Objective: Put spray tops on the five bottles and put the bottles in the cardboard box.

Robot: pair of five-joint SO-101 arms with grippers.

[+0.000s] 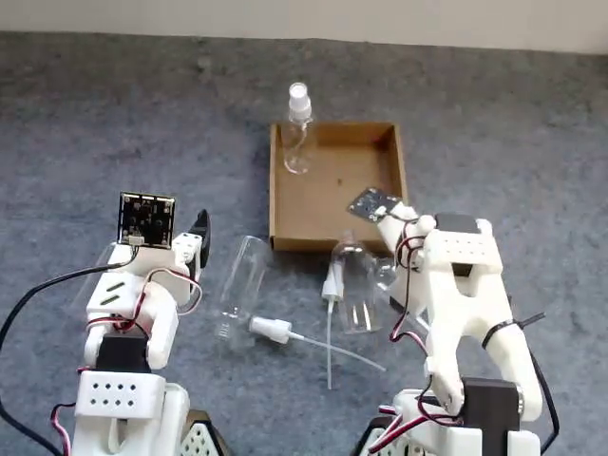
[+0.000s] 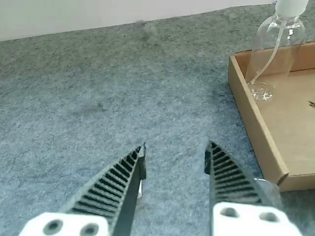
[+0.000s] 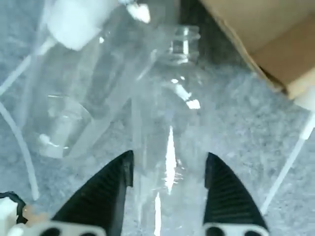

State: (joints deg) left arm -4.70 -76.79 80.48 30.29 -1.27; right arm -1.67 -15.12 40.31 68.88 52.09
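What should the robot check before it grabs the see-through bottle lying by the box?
1. Right gripper open: ok.
2. Lying bottle between its fingers: ok.
3. Top on that bottle: not ok, neck is bare.
4. Loose spray top lying on the table nearby: ok.
5. Left gripper open and empty: ok.
6. Room in the cardboard box: ok, one topped bottle stands in a corner.

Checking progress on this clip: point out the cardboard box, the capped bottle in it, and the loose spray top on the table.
cardboard box (image 1: 275, 190), high view, left wall.
capped bottle (image 1: 297, 144), high view, clear body.
loose spray top (image 1: 271, 330), high view, white head.
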